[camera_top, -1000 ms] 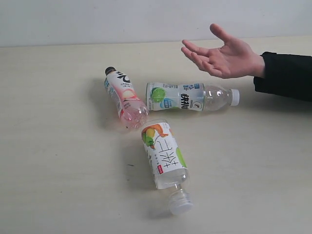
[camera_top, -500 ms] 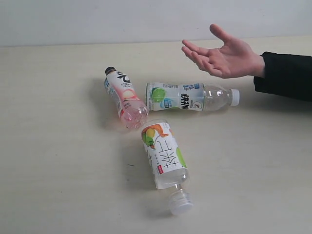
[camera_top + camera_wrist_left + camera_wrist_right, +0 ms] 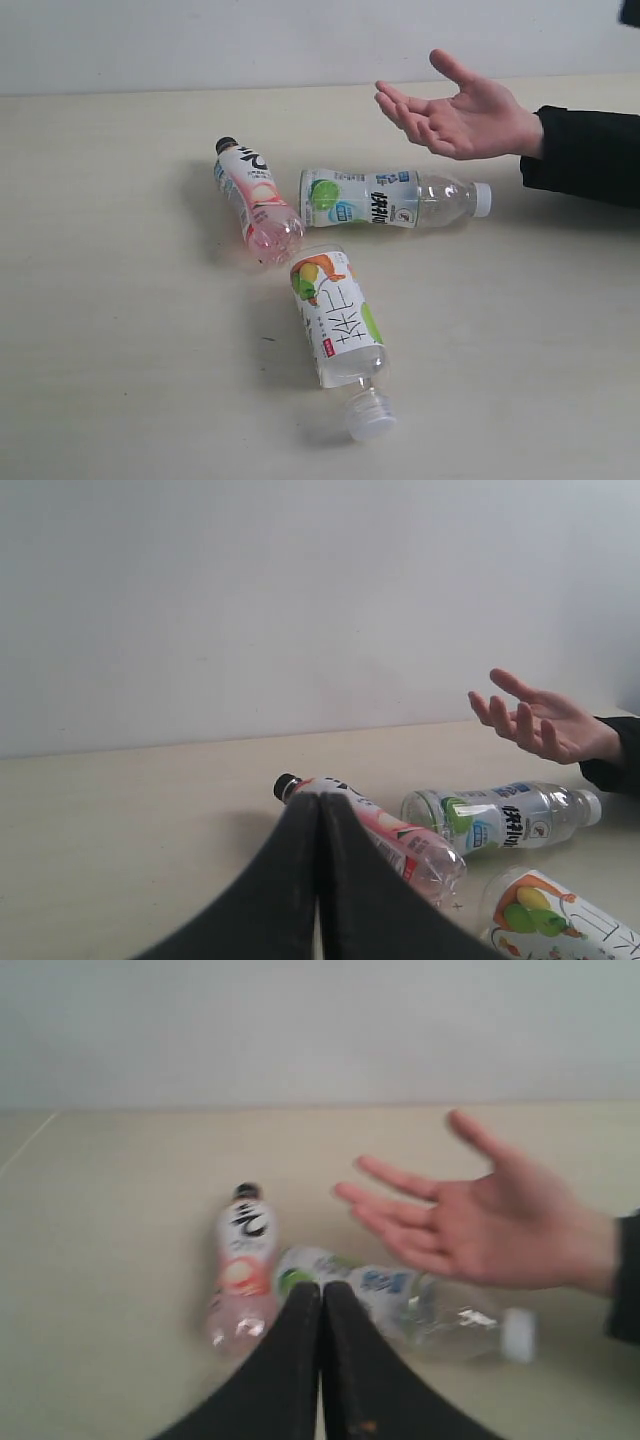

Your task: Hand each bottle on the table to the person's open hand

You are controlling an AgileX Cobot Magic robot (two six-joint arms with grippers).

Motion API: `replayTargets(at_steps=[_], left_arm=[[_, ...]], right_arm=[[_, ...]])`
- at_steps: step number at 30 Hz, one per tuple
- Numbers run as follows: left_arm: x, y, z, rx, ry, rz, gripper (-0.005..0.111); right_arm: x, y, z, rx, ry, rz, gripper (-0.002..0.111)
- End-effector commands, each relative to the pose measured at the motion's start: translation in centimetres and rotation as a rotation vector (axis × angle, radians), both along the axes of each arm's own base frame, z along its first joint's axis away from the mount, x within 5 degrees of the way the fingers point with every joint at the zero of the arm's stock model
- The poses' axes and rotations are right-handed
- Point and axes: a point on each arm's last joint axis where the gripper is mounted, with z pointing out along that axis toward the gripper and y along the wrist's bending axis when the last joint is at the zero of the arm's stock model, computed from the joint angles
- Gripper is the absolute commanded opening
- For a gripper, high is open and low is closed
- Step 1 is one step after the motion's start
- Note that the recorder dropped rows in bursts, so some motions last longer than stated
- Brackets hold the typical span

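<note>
Exterior view: the pink bottle [image 3: 255, 200], fruit bottle [image 3: 338, 325] and lime bottle [image 3: 385, 198] lie on their sides, close together on the desk [image 3: 120, 330]. The person's open hand [image 3: 465, 115] waits palm-up, further right. No bottle is grasped (first pickup pending, I judge). The left hand [image 3: 318, 805] and right hand [image 3: 322, 1292] are pinched shut and empty, so one must open over a bottle. The pink bottle looks pink inside; the others look clear.

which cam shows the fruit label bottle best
The exterior view: the fruit label bottle lies whole and unblocked on the table. The left wrist view catches only its labelled end at the frame edge. The right wrist view does not show it.
</note>
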Motion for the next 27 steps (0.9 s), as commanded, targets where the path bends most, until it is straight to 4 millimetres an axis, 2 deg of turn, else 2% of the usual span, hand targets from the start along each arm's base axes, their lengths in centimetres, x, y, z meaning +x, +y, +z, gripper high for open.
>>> replayTargets(at_steps=[1,5,9,17,22,24,27], left_arm=[[-0.1,0.0,0.1,0.0,-0.013,0.0,0.0],[-0.1,0.0,0.1,0.0,-0.013,0.0,0.0],[-0.1,0.0,0.1,0.0,-0.013,0.0,0.0],[-0.1,0.0,0.1,0.0,-0.013,0.0,0.0],[-0.1,0.0,0.1,0.0,-0.013,0.0,0.0],[-0.1,0.0,0.1,0.0,-0.013,0.0,0.0],[-0.1,0.0,0.1,0.0,-0.013,0.0,0.0]], right_arm=[[1.7,2.3,-1.3,0.017,0.099,0.221,0.001],[2.3,5.1,-3.3,-0.047,0.162,0.375,0.001],[2.4,8.0,-5.9,-0.19,0.239,0.512,0.001],[3.5,11.6,-11.9,-0.451,0.441,0.522,0.002],[4.2,14.2,-13.3,-0.495,0.529,0.535,0.013],[4.7,15.0,-13.2,-0.469,0.538,0.536,0.017],[5.5,15.8,-13.3,-0.377,0.531,0.48,0.017]])
